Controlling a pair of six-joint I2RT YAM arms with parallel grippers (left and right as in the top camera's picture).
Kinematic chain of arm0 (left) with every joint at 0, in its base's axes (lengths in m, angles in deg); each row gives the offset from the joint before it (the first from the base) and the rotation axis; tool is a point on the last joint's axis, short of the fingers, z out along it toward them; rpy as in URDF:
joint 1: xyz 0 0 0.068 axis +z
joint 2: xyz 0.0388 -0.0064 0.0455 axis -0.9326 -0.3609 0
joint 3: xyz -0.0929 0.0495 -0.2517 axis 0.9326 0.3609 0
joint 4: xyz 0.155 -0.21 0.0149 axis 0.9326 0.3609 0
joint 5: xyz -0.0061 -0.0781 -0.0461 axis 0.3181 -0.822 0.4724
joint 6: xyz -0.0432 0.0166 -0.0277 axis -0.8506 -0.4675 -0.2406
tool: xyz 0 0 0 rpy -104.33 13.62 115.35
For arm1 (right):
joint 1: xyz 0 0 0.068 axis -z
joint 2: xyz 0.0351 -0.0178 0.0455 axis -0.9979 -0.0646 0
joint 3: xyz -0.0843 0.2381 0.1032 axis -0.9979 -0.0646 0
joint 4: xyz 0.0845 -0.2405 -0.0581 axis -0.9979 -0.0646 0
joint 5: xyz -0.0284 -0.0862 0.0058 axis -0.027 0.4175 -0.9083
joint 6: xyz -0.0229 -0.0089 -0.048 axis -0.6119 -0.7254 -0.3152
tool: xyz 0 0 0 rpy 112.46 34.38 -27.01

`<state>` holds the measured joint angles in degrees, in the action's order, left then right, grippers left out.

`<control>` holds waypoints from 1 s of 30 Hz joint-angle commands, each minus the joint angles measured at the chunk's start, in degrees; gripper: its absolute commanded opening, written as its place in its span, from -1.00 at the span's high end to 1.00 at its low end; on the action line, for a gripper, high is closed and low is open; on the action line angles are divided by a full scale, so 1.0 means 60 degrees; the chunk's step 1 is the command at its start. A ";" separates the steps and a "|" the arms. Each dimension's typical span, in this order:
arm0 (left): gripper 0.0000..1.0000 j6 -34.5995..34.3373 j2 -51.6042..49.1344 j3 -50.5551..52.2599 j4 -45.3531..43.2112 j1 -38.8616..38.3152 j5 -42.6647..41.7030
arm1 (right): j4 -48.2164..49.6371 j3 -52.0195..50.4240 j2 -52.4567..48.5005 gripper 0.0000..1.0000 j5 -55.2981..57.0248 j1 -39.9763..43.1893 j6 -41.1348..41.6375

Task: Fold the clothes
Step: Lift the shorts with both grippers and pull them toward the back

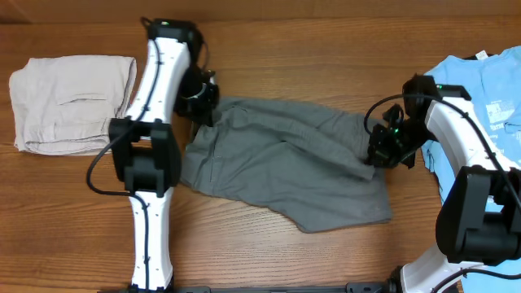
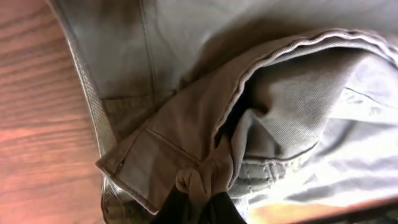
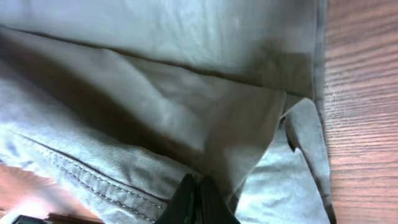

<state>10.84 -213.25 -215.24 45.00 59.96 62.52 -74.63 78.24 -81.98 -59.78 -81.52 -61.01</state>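
Observation:
The clothes, dark-grey shorts [image 1: 285, 167], lie spread and rumpled across the middle of the wooden table. My left gripper [image 1: 203, 110] is at their upper left corner, shut on a bunched fold of the grey cloth [image 2: 205, 177] by the waistband. At the right edge my right gripper [image 1: 373, 156] is also shut, its dark fingers [image 3: 186, 198] pinching a layer of the shorts [image 3: 155, 62] near a stitched hem. Both pinched edges look slightly lifted off the table.
A pale beige folded garment [image 1: 69, 102] lies at the far left. A light-blue T-shirt [image 1: 484, 89] with white print sits at the right edge, under the right arm. Bare wood [image 1: 269, 252] shows in front of the shorts.

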 commanded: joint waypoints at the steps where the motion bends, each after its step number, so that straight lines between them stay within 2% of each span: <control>1: 0.92 -0.1377 -0.0138 0.0142 0.0058 -0.0827 0.1490 | 0.0517 -0.0754 0.0149 0.92 0.0404 0.0000 0.0404; 8: 0.92 -0.1694 -0.0138 0.1260 -0.0299 -0.1610 0.1515 | 0.1683 -0.2084 0.0149 0.92 0.0430 0.0000 0.0452; 16: 0.92 -0.1687 -0.0138 0.3064 -0.1162 -0.1734 0.1519 | 0.2477 -0.2692 0.0149 0.92 0.0499 0.0000 0.0455; 24: 0.92 -0.1687 -0.0138 0.4754 -0.2871 -0.1625 0.1530 | 0.3304 -0.3067 0.0131 0.92 0.0499 0.0000 0.0586; 30: 0.92 -0.1690 -0.0146 0.4969 -0.4076 -0.1286 0.2346 | 0.4040 -0.3067 0.0058 0.92 0.0532 0.0000 0.0998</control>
<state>1.63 -207.13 -188.79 28.11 50.08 69.91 -55.40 60.89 -80.26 -59.72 -81.50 -56.86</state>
